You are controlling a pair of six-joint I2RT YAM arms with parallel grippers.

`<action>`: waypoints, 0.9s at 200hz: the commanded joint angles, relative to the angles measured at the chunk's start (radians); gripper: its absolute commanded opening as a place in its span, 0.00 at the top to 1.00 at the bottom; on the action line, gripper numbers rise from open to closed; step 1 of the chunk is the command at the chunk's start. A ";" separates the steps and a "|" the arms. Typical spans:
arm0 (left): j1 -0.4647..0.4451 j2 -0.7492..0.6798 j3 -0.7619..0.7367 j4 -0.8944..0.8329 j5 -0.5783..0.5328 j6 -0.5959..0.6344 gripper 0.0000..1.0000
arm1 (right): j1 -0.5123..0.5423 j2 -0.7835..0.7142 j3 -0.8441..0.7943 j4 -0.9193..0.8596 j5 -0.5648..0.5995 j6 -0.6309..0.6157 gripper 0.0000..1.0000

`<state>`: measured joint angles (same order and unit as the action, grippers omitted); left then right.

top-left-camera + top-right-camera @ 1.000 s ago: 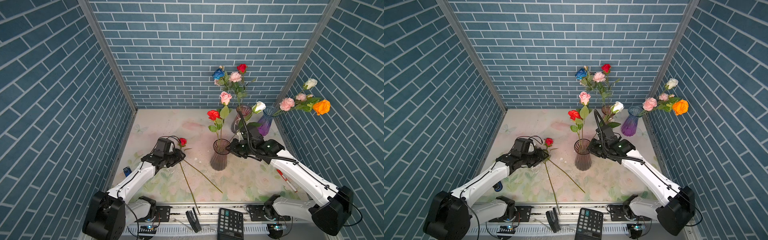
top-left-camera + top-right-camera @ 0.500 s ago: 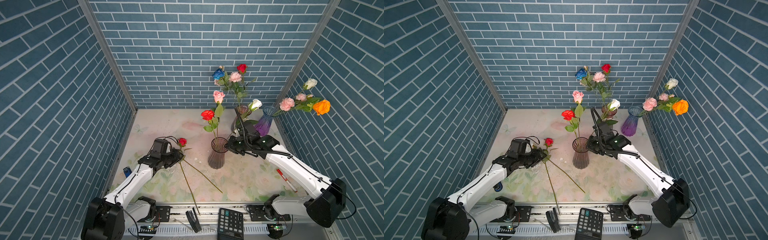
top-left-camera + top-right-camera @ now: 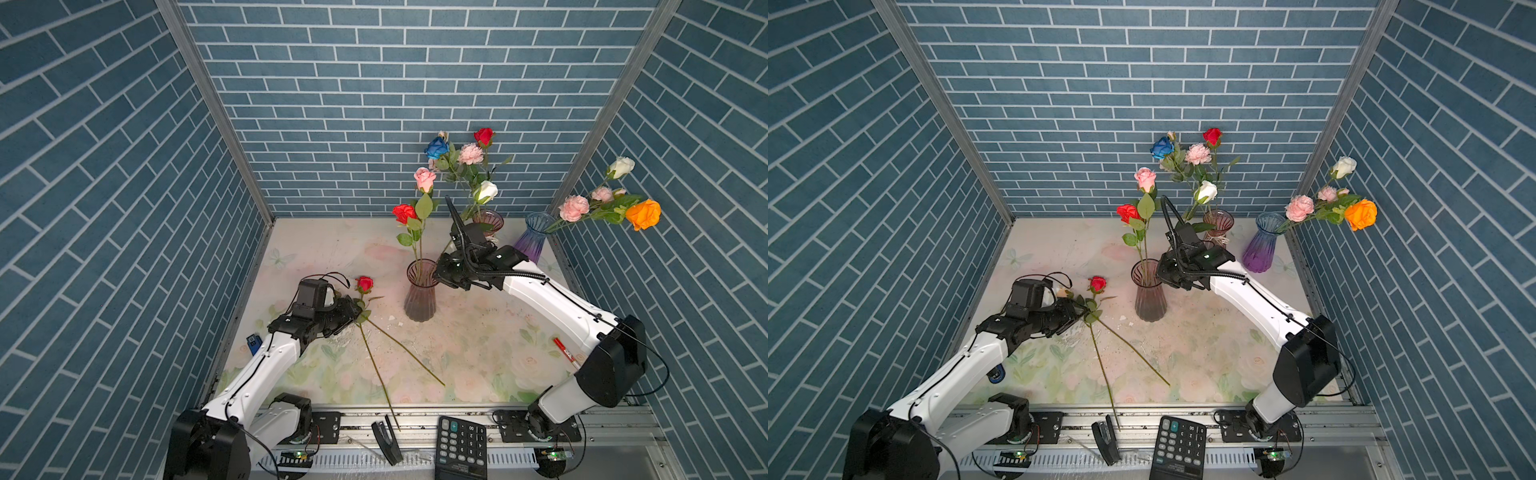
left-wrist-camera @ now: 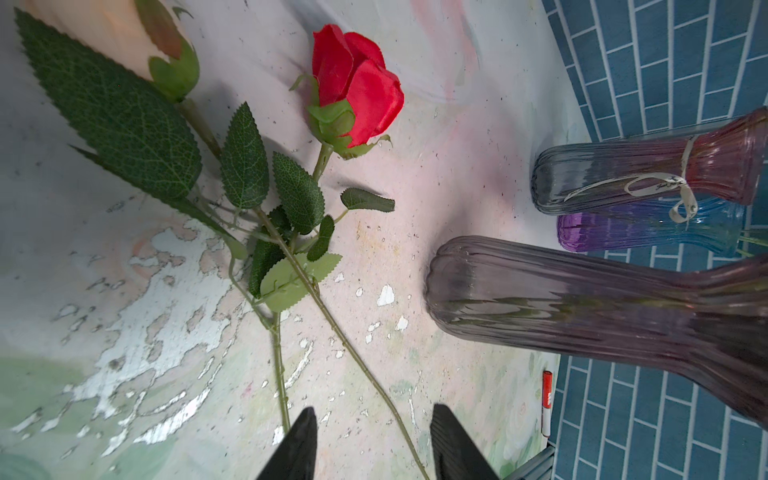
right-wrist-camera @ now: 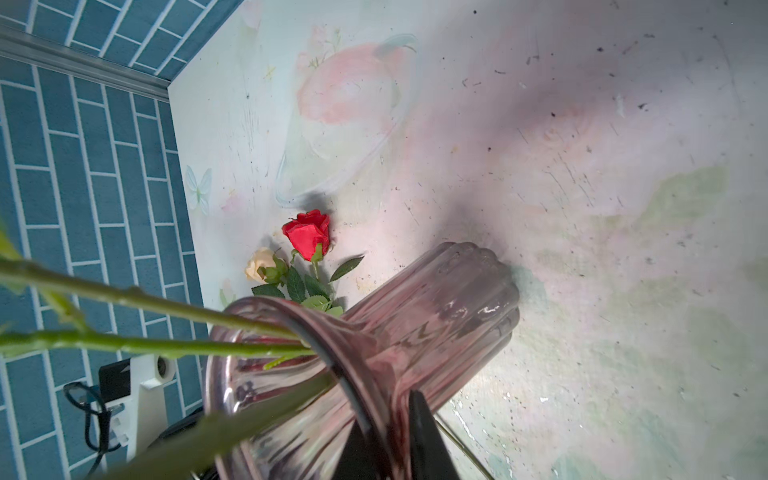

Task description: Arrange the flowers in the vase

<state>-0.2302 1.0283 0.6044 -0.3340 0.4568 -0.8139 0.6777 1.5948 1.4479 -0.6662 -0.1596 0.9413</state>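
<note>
Pinches rim of smoky vase (image 3: 420, 299) with right claw (image 3: 437, 276); holds left claw (image 4: 372, 442) spread over rose stems (image 4: 332, 320) beside that vase.

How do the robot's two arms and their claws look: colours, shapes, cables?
The left arm and the right arm have smooth white tubular links and bulky black joints. Each wrist is black, with a boxy black camera. The left claw shows two black, wedge-shaped fingers; the right claw is black too. Thin black cables loop over the left wrist; a ribbed black hose follows the right arm.
</note>
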 commanded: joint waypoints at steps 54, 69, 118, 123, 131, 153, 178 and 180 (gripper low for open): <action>0.053 -0.056 -0.034 -0.023 0.068 0.042 0.53 | 0.057 0.146 0.194 -0.085 0.056 -0.058 0.84; 0.060 -0.063 -0.047 -0.022 0.079 0.044 0.53 | 0.055 0.146 0.208 -0.103 0.066 -0.072 0.83; 0.066 -0.081 -0.072 -0.016 0.082 0.035 0.53 | 0.056 0.117 0.211 -0.113 0.060 -0.101 0.54; 0.067 -0.082 -0.072 -0.016 0.082 0.034 0.53 | 0.055 0.112 0.208 -0.113 0.060 -0.102 0.53; 0.067 -0.084 -0.072 -0.017 0.082 0.032 0.53 | 0.056 0.103 0.207 -0.113 0.060 -0.104 0.52; 0.068 -0.089 -0.068 -0.029 0.079 0.033 0.53 | 0.056 0.064 0.193 -0.112 0.055 -0.104 0.51; 0.068 -0.084 -0.072 -0.034 0.071 0.030 0.53 | 0.055 -0.016 0.155 -0.101 0.041 -0.106 0.52; 0.068 -0.084 -0.072 -0.034 0.071 0.030 0.53 | 0.055 -0.024 0.150 -0.099 0.040 -0.107 0.52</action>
<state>-0.1692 0.9497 0.5407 -0.3439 0.5293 -0.7925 0.7284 1.6859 1.6268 -0.7536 -0.1181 0.8547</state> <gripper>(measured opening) 0.473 0.494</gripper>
